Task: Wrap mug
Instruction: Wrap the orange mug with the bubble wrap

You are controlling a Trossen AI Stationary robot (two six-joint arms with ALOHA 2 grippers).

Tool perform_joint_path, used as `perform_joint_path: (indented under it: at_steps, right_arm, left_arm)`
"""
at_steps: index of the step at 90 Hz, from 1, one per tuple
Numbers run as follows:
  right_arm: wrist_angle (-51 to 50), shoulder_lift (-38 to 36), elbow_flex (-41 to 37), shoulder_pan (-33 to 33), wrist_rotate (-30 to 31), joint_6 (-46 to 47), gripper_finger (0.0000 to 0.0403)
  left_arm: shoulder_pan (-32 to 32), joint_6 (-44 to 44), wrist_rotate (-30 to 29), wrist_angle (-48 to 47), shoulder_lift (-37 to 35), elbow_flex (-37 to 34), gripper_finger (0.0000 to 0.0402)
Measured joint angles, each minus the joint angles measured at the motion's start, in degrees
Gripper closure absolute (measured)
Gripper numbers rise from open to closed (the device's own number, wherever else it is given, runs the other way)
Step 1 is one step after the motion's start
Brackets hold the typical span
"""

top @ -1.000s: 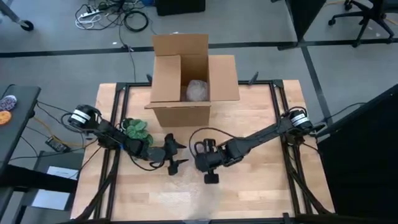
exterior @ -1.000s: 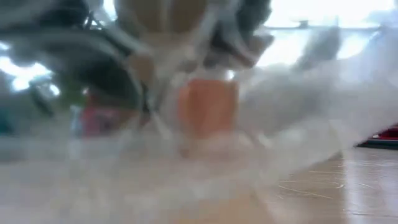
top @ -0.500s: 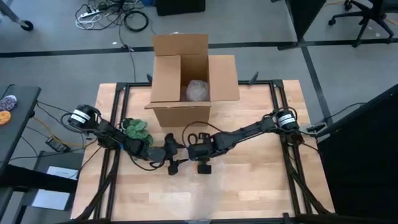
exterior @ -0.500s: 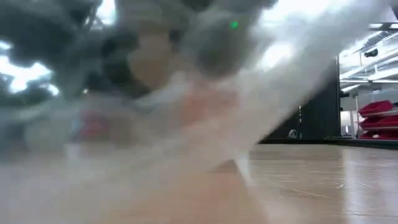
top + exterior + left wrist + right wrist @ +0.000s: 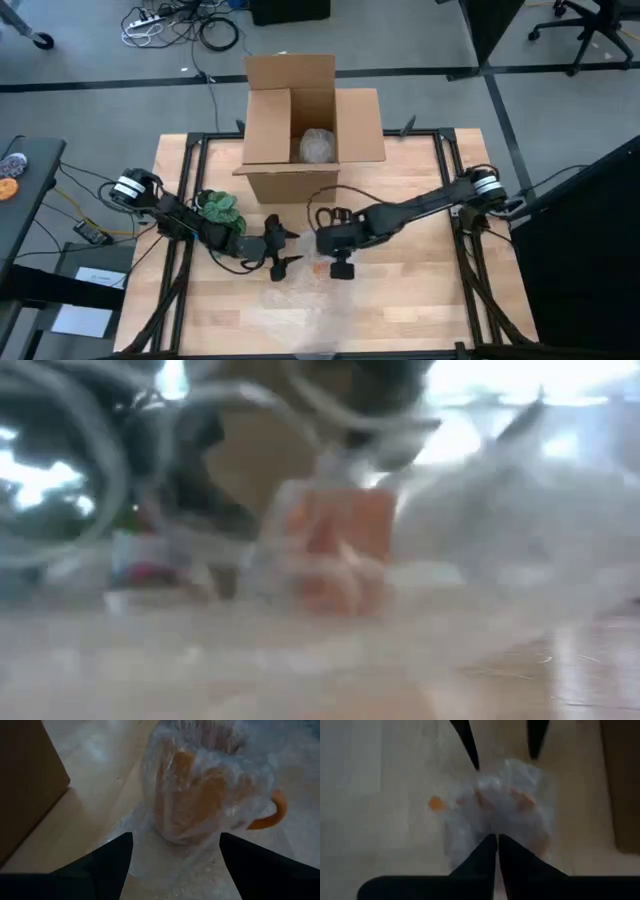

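An orange mug [image 5: 200, 795] stands on the table, covered with clear bubble wrap [image 5: 165, 760]; its handle [image 5: 274, 812] sticks out bare. In the high view the mug [image 5: 318, 267] shows faintly between the two grippers, and the loose part of the wrap [image 5: 290, 315] lies toward the near edge. My left gripper [image 5: 292, 248] is open just left of the mug, its fingers [image 5: 112, 857] short of it and touching nothing. My right gripper [image 5: 338, 262] is shut on the wrap at the mug's right side. My right gripper pinches the bubble wrap [image 5: 496, 827] between its two fingers, where it drapes over the mug. The fingers slant in from the table's right and from above. One layer or several, I cannot tell. The wrap lies over the mug, which stands on the table.
An open cardboard box [image 5: 300, 130] stands at the far middle, close behind both grippers, with a wrapped bundle [image 5: 318, 145] inside. A green object [image 5: 220, 208] lies beside the left arm. Bare wood [image 5: 420, 300] lies to the near right.
My right gripper, shut on the wrap, went toward the table's left and then back a little to the right, dragging the wrap across the mug. The wrap now hangs around the mug instead of stretching out to the right.
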Motion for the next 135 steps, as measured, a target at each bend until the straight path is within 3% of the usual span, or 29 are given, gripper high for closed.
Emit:
perform_joint_path:
  at_steps: [25, 67, 135]
  right_arm:
    - [2.7, 0.38, -0.02, 3.58, -3.39, 0.9, 0.0403]
    - [4.9, 6.6, 0.31, 1.67, -0.12, 0.35, 0.0402]
    - [4.76, 3.77, 0.03, 1.03, 0.75, -0.98, 0.0403]
  left_arm:
    - [0.0, 0.02, -0.38, 0.13, 0.0, 0.0, 0.0117]
    - [0.02, 0.02, -1.07, -0.11, 0.0, -0.04, 0.0117]
    - [0.07, -0.2, -1.51, -1.05, -0.02, 0.0, 0.0117]
